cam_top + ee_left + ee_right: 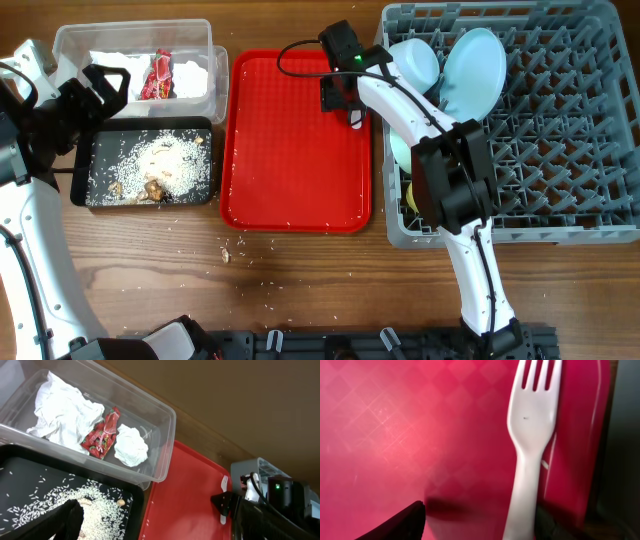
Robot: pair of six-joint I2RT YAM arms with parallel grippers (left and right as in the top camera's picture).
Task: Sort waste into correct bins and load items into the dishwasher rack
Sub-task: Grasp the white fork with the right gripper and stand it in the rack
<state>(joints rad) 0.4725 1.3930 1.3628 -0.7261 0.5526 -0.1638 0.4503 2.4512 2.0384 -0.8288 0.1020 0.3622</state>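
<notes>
Red printed wrapper [158,75] binned, light blue round plate [475,65] racked (nearly done, I'd say); the white plastic fork [532,420] lies on the flat red tray [395,420], right gripper [480,515] spread astride it.

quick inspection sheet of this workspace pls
Surface: wooden table, rice grains strewn by the red tray.
Job's things: tub holds napkins and wrapper; black tray holds rice; rack holds plate and blue bowl; fork lies on the red tray.
Clutter: nothing seen beyond those grains.
Grippers: right gripper open, straddling the fork handle; left gripper over the black tray, wide open.
Cables: black cable loops off the right arm.
Surroundings: nothing seen.
</notes>
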